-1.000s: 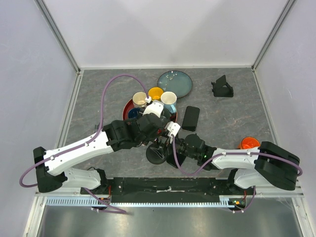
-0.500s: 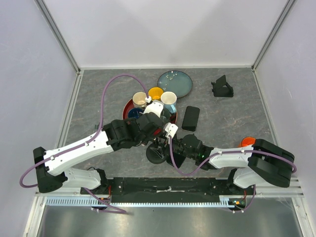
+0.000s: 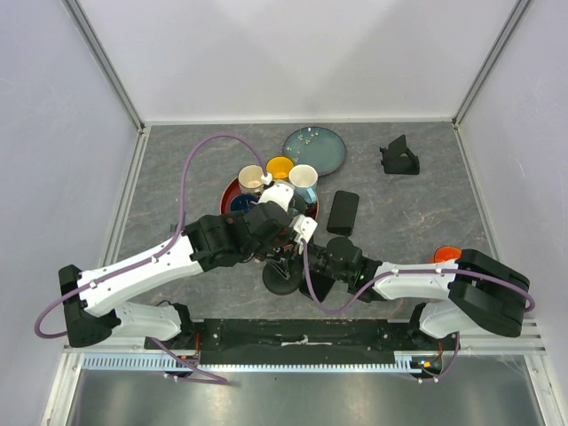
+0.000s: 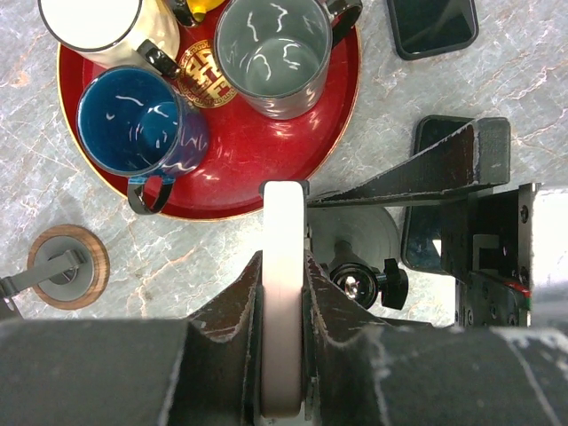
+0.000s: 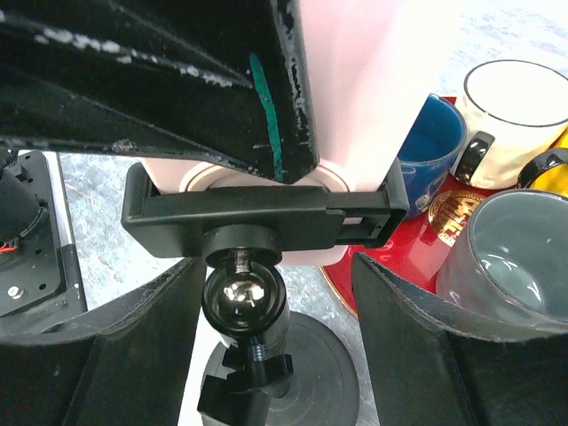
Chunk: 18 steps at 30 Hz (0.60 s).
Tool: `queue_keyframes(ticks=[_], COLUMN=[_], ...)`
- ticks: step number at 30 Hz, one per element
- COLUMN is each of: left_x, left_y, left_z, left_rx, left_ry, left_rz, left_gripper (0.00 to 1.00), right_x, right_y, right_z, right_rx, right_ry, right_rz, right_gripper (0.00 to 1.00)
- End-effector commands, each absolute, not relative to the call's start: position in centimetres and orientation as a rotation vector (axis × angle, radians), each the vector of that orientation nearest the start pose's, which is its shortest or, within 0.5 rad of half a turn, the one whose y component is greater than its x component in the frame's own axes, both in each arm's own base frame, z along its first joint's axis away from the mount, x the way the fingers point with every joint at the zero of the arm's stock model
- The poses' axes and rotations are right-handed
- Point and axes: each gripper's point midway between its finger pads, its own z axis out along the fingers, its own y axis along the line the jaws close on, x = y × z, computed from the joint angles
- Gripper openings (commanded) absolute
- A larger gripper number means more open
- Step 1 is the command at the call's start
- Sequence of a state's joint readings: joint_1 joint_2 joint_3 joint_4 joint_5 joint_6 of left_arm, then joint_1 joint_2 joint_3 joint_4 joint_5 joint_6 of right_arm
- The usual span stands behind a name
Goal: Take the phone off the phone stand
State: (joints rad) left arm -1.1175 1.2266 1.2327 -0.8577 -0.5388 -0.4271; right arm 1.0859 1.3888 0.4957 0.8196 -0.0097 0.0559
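Left hand (image 4: pixel 282 266) was clamped narrow on the pale phone (image 4: pixel 283 209), pinching its two faces. The phone stood on edge in the black clamp of the phone stand (image 5: pixel 257 217). Right hand (image 5: pixel 275 293) sat spread wide, one finger on each side of the stand's ball joint, with gaps visible. The left arm reached diagonally from its base to mid-tabletop (image 3: pixel 195 169). The right arm lay low, its forearm running leftward. Just behind them sat one red tray (image 4: pixel 244 169) with five mugs: blue (image 4: pixel 133 120), grey (image 4: pixel 271 53), cream (image 4: pixel 93 18), yellow and white (image 3: pixel 280 167). Farther off were one black phone (image 3: pixel 343 213) lying flat, one teal plate (image 3: pixel 315 149) and one second stand (image 3: pixel 398 158).
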Motion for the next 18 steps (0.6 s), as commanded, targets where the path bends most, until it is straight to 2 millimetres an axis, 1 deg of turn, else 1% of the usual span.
queue_keyframes(ticks=[1, 4, 7, 8, 9, 10, 12, 13, 14, 18], left_x=[19.8, 19.8, 20.0, 20.0, 20.1, 20.2, 20.4, 20.4, 20.6, 21.0], left_y=[-25.3, -25.3, -25.0, -24.9, -24.7, -24.6, -24.1, -24.0, -23.8, -22.8], left_z=[24.3, 24.4, 24.7, 24.9, 25.0, 25.0, 25.2, 25.2, 25.2, 25.6], left_rx=[0.526, 0.529, 0.515, 0.508, 0.505, 0.495, 0.474, 0.470, 0.460, 0.413], left_ry=[2.157, 2.153, 2.141, 2.135, 2.132, 2.130, 2.129, 2.127, 2.128, 2.118], left_rz=[-0.287, -0.288, -0.282, -0.284, -0.276, -0.273, -0.264, -0.263, -0.260, -0.253], left_gripper=[0.02, 0.02, 0.02, 0.02, 0.02, 0.02, 0.02, 0.02, 0.02, 0.02], right_x=[19.3, 19.2, 19.2, 19.1, 19.1, 19.1, 19.0, 19.1, 19.0, 19.0], right_y=[38.2, 38.2, 38.0, 37.9, 37.7, 37.7, 37.5, 37.4, 37.3, 37.2], right_z=[18.9, 18.2, 17.7, 17.5, 17.4, 17.3, 16.8, 16.7, 16.6, 16.4], right_rx=[-0.844, -0.858, -0.863, -0.867, -0.866, -0.871, -0.875, -0.874, -0.875, -0.881], right_ry=[1.420, 1.432, 1.443, 1.448, 1.452, 1.455, 1.464, 1.465, 1.472, 1.471], right_rz=[0.893, 0.889, 0.884, 0.883, 0.879, 0.876, 0.866, 0.862, 0.860, 0.852], right_gripper=[0.72, 0.67, 0.52, 0.44, 0.40, 0.29, 0.16, 0.03, 0.00, 0.00])
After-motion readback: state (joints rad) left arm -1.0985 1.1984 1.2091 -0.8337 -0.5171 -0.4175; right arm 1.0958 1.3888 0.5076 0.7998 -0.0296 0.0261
